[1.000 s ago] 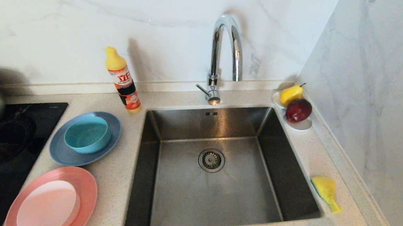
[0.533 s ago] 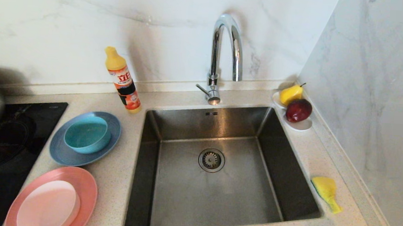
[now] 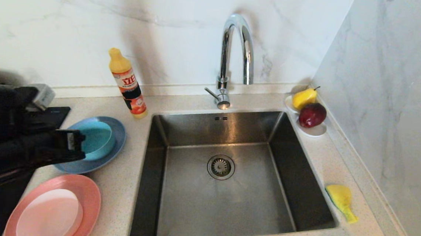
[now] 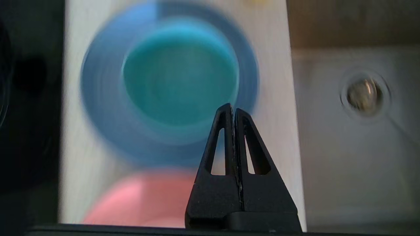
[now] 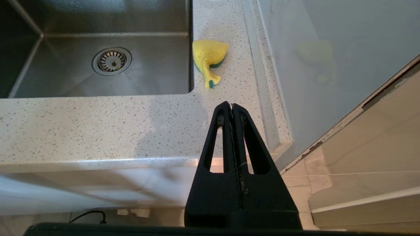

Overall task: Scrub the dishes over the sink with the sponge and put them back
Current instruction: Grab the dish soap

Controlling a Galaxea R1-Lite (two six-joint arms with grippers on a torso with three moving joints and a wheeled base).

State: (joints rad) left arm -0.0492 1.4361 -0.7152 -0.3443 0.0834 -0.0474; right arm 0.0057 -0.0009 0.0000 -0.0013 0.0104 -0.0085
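1. Nothing looks scrubbed yet: the sink (image 3: 223, 193) holds no dish.
2. The teal bowl (image 3: 96, 139) sits on the blue plate (image 3: 115, 152), the pale bowl (image 3: 50, 214) on the pink plate (image 3: 90, 194), all on the tabletop (image 3: 124, 186) left of the sink.
3. The sponge (image 3: 340, 199) lies untouched right of the sink.
4. The left claw (image 4: 233, 113), tips together and empty, hangs above the teal bowl.
5. The right claw (image 5: 232, 108), also closed and empty, is off the tabletop's front edge.

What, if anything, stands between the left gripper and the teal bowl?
Nothing visible does. The left gripper, shut and empty, is above the teal bowl, which sits open-topped on the blue plate. The right gripper is parked, shut, off the counter's front edge.
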